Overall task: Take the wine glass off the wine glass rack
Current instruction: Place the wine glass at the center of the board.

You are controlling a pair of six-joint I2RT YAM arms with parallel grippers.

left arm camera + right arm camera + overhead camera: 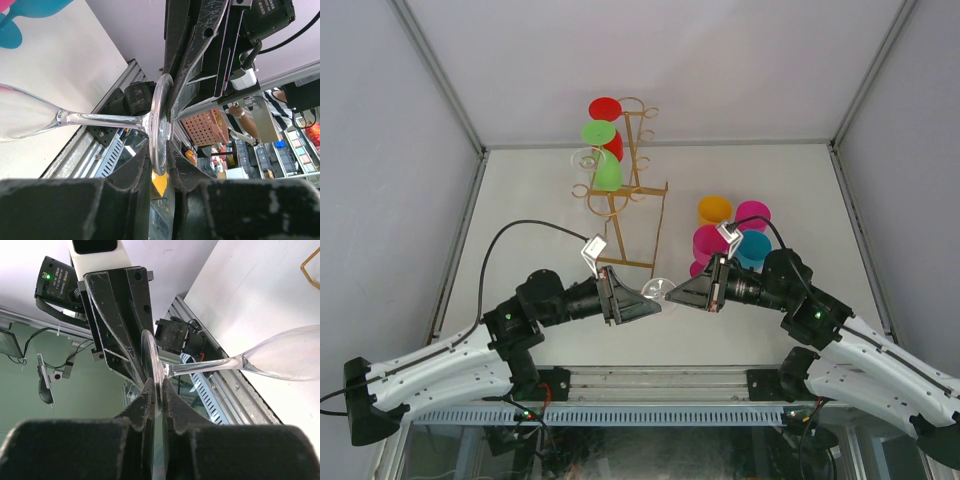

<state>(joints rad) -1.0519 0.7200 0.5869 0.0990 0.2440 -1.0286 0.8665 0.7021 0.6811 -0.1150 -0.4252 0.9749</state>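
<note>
A clear wine glass (657,290) hangs in the air just in front of the gold wire wine glass rack (630,190). Its stem (100,119) stands upright, and its bowl (285,357) points down toward the table. My left gripper (159,149) and my right gripper (157,385) meet tip to tip at the glass's round foot (161,125). The right fingers are shut on one edge of the foot. The left fingers are slightly open around the opposite edge, the disc lying flat between them. The held glass is clear of the rack.
A red glass (605,108), a green glass (598,132) and a clear glass (582,158) hang on the rack's upper hooks. Orange (714,210), pink (753,213), magenta (708,243) and teal (754,247) glasses stand clustered on the table behind the right arm. White walls enclose the table.
</note>
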